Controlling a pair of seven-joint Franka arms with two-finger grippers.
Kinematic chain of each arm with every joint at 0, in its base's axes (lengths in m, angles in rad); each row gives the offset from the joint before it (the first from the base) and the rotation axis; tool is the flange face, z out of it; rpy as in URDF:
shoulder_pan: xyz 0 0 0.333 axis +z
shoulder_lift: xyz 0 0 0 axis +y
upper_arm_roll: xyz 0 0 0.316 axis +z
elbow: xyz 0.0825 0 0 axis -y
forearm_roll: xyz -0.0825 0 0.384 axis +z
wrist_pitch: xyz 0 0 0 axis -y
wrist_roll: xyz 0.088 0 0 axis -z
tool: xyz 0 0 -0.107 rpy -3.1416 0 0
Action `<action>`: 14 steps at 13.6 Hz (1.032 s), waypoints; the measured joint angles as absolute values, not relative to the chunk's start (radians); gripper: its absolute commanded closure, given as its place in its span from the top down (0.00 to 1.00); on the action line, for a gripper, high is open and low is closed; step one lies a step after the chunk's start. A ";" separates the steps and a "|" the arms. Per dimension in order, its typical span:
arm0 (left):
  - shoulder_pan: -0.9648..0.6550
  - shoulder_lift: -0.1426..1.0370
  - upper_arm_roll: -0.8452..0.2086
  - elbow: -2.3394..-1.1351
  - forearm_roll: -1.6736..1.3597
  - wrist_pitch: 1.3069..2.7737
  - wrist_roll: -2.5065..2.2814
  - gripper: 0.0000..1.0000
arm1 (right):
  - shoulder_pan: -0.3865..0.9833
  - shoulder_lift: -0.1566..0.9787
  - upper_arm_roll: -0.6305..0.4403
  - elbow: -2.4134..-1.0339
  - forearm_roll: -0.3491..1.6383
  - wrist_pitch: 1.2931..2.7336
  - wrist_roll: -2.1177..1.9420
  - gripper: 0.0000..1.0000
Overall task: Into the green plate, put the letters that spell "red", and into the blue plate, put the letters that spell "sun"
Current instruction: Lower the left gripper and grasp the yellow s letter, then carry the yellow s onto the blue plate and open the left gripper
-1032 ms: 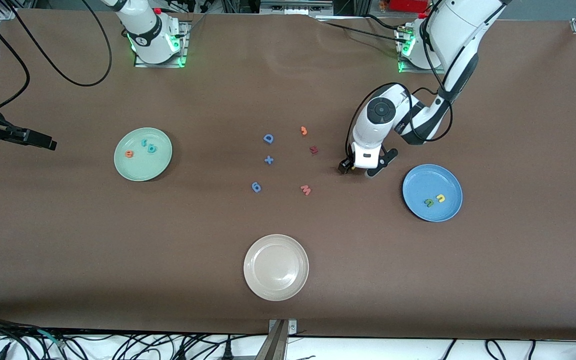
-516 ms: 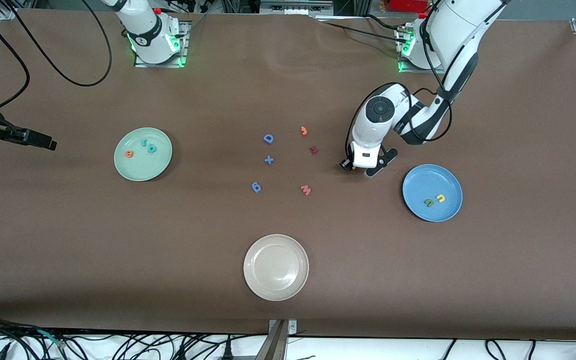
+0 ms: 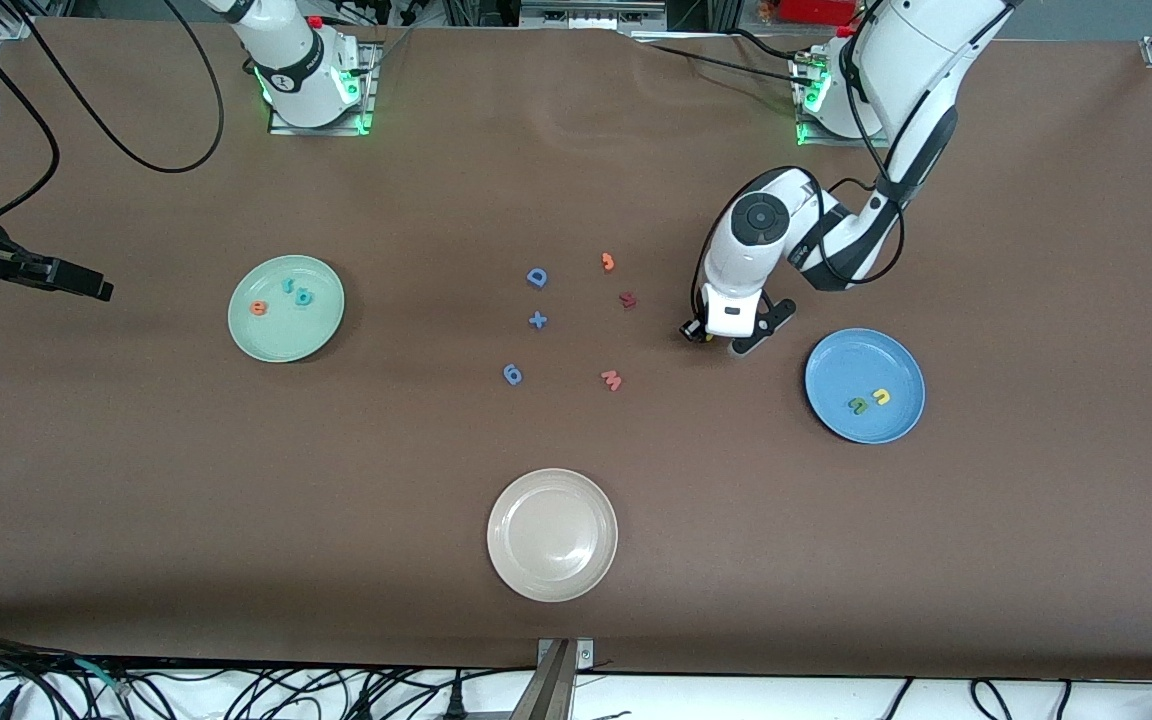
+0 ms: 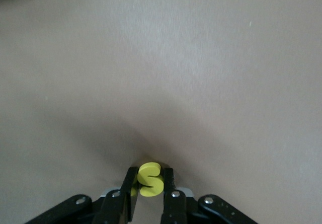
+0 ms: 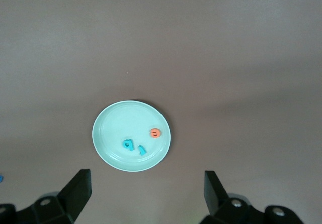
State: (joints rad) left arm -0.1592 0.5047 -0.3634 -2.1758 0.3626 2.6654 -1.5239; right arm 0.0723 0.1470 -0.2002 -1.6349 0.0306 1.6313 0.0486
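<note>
Since a second ago our left end effector [image 4: 149, 191] has clenched on the yellow "s" [image 4: 150, 179] at table [image 3: 936, 560] level; our right end effector [image 5: 146, 189] waits released above the green plate [image 5: 108, 133]

3 letters [image 3: 283, 294] in plate [image 3: 281, 340], 2 in other plate [image 3: 841, 360]

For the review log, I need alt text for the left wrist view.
The left claw is shut on a yellow "s", pinched between its two black fingers just above the bare brown table.
</note>
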 measured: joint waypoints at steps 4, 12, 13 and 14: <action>-0.126 0.485 -0.342 -2.146 0.376 2.652 -1.513 0.23 | 0.072 0.147 -0.200 -1.635 0.031 1.631 0.049 0.99; 0.047 0.377 -0.333 -2.141 0.376 2.533 -1.414 0.26 | 0.072 0.147 -0.200 -1.635 0.031 1.632 0.049 0.99; 0.080 0.373 -0.330 -2.141 0.376 2.524 -1.386 0.26 | 0.072 0.147 -0.200 -1.635 0.031 1.631 0.049 0.99; 0.118 0.371 -0.327 -2.141 0.376 2.519 -1.357 0.27 | 0.072 0.147 -0.200 -1.635 0.031 1.632 0.049 0.99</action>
